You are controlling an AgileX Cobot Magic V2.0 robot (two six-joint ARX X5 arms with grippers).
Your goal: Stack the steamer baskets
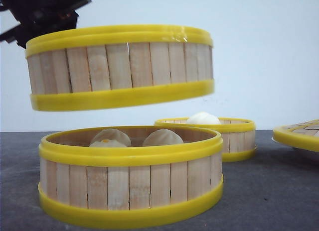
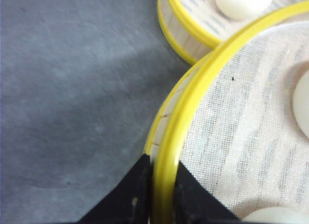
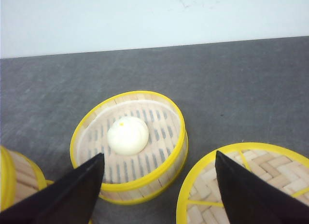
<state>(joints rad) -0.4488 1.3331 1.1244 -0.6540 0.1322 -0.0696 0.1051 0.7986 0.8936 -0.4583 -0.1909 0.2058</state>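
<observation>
Near basket [image 1: 130, 178]: on the tabletop [image 1: 269, 196], closest to the front camera. Round, pale slat wall, yellow rims top and bottom. Three white buns [image 1: 134, 137] show above its rim.

Raised basket [image 1: 119, 66]: in the air above the near basket, clear of it, with open space between its bottom rim and the rim below. It tilts a little, the held side lower. It appears to sit slightly toward the left of the one beneath, so the coming move reads as a small shift to centre, then a straight drop. Being round, it offers no long axis to line up; only the two rims have to meet.

Left pincer [image 2: 155, 195]: pressed together on the wall of the raised basket, one finger inside, one outside, yellow rim between them. In the front view the arm is a dark mass at that basket's upper left. This arm carries the load and is the nearer one for the placing.

Far basket [image 3: 129, 146]: on the tabletop behind and to the right, well apart, one bun [image 3: 127, 135] inside.

Right pincer [image 3: 159, 190]: spread wide, holding nothing, hanging above the far basket.

Lid [image 3: 246, 185]: woven, yellow-rimmed, just beside the far basket on the right.
</observation>
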